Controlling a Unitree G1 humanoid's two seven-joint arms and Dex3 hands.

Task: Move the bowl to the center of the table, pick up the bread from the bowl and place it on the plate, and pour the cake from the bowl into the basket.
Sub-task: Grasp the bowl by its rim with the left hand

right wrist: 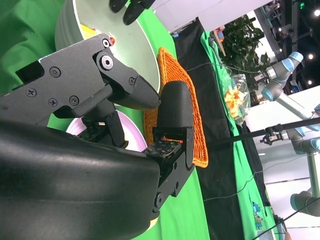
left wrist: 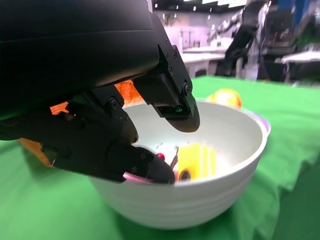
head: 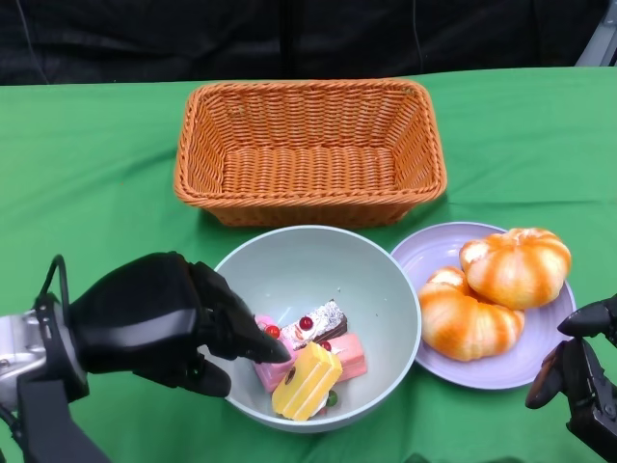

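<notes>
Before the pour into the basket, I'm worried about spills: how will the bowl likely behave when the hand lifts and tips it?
The bowl looks rigid with a smooth, glossy rim, so it may slip in the left hand. It holds only a few small cake pieces, so it is probably light. The pieces lie loose and would likely slide out together once tilted.

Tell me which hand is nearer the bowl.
Left. The left hand is at the bowl, fingers over its near-left rim and reaching inside toward the cake pieces. The right hand sits off by the plate, apart from the bowl.
</notes>
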